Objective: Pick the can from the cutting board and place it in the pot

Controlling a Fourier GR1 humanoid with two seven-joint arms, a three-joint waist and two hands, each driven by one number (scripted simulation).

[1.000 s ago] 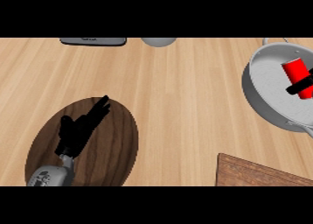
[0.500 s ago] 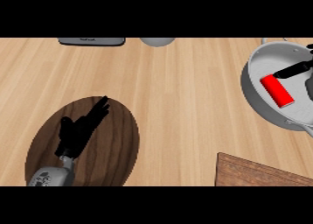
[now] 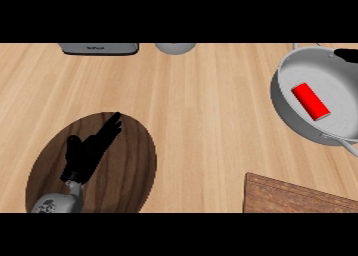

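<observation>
Grey appliance at top edge of counter, left of pot: small dark marking on its front face, too small to read. Red can lying in pot: plain red, no label showing. Nothing readable anywhere else.

Counter, light wood planks. On it: dark oval cutting board, near left; white pot, far right; brown wooden slab, near right corner; grey flat item and pale round item, far edge
</observation>
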